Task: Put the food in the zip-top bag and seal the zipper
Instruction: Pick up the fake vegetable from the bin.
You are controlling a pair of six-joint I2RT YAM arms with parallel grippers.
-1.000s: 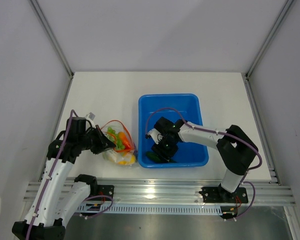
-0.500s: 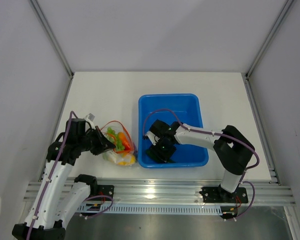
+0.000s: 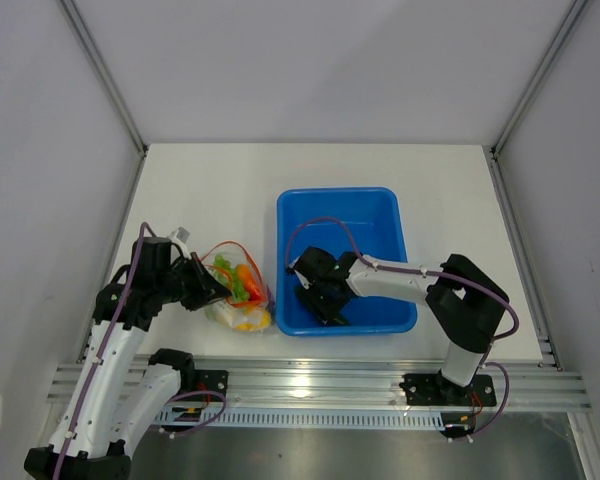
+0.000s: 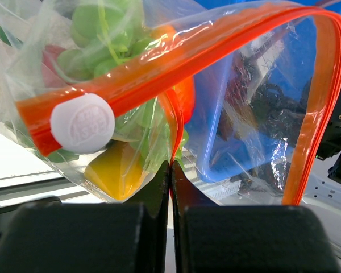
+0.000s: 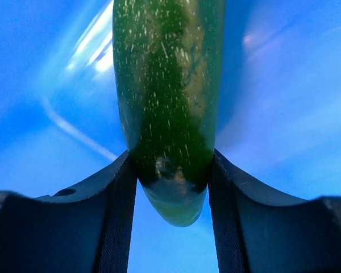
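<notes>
1. Left gripper point(image 4: 170, 170) is closed, pinching the bag's point(image 3: 242, 300) zipper point(image 4: 216, 40); the mouth gapes open.
2. Bag lies at the tub's point(image 3: 335, 192) 9 o'clock, just beside it, holding grapes point(image 4: 96, 23) and a yellow fruit point(image 4: 116, 170).
3. Right gripper point(image 5: 171, 170) clamps the green vegetable point(image 5: 167, 85) inside the tub, at its 7 o'clock corner.

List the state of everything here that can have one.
Clear plastic zip-top bag: mouth open, toy food inside.
Orange zipper strip: unsealed, white slider at one end.
Long green vegetable: gripped, inside the blue rectangular plastic tub.
Left pincer: shut on the bag's rim.
Right pincer: shut on the vegetable.
</notes>
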